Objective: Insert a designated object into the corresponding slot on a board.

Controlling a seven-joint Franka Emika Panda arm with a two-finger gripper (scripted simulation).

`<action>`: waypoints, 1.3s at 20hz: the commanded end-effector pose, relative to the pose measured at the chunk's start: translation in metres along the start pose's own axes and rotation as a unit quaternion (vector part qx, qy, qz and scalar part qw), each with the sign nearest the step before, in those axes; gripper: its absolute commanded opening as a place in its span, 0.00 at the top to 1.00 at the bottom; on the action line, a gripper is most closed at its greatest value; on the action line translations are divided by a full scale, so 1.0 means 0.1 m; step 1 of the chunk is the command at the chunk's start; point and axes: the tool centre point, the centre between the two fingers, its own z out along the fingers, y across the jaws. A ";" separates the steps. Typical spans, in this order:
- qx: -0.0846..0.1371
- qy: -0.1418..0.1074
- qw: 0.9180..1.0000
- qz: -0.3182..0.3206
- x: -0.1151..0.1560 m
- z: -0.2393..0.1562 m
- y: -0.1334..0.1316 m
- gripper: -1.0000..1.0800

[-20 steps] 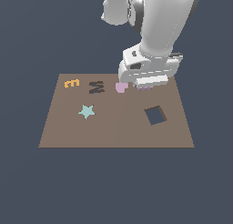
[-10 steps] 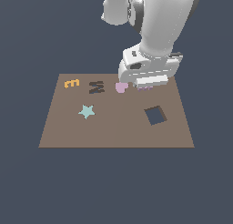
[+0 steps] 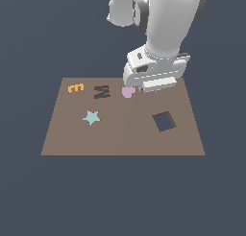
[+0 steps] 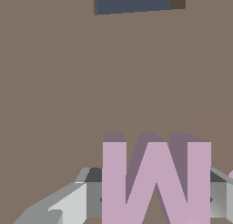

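Note:
The lilac M-shaped block (image 4: 156, 182) sits between my fingers (image 4: 93, 198) in the wrist view, with a finger against each side. In the exterior view only a sliver of it (image 3: 150, 91) shows under my gripper (image 3: 151, 89), low over the far edge of the brown board (image 3: 120, 136). My gripper is shut on the block. The dark M-shaped slot (image 3: 101, 91) lies toward the exterior view's left of the gripper, with a pink heart (image 3: 128, 92) between them.
An orange E-shaped letter (image 3: 75, 88) lies at the board's far left corner in the exterior view. A pale teal star (image 3: 91, 117) lies nearer the front. A square see-through hole (image 3: 164, 122) is on the right; it also shows in the wrist view (image 4: 132, 1).

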 end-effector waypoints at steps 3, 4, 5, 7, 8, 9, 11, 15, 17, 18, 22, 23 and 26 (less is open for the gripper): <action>0.000 0.000 0.999 -0.034 -0.07 -0.01 0.06 1.00; 0.000 0.000 0.999 -0.043 -0.09 -0.01 0.07 1.00; 0.000 0.000 0.999 -0.053 -0.11 -0.01 0.09 1.00; 0.000 0.000 0.997 -0.075 -0.15 -0.01 0.13 1.00; 0.000 0.000 0.996 -0.087 -0.17 -0.01 0.15 1.00; 0.000 0.000 0.995 -0.099 -0.20 -0.01 0.18 1.00; 0.000 0.000 0.992 -0.125 -0.24 -0.02 0.23 1.00; 0.000 0.000 0.983 -0.184 -0.33 -0.03 0.36 1.00; 0.000 0.000 0.976 -0.216 -0.38 -0.03 0.44 1.00; 0.000 0.000 0.973 -0.232 -0.40 -0.03 0.48 1.00; 0.000 0.000 0.956 -0.295 -0.46 -0.04 0.64 1.00; 0.000 0.000 0.951 -0.310 -0.48 -0.04 0.68 1.00; 0.000 0.000 0.935 -0.355 -0.51 -0.05 0.81 1.00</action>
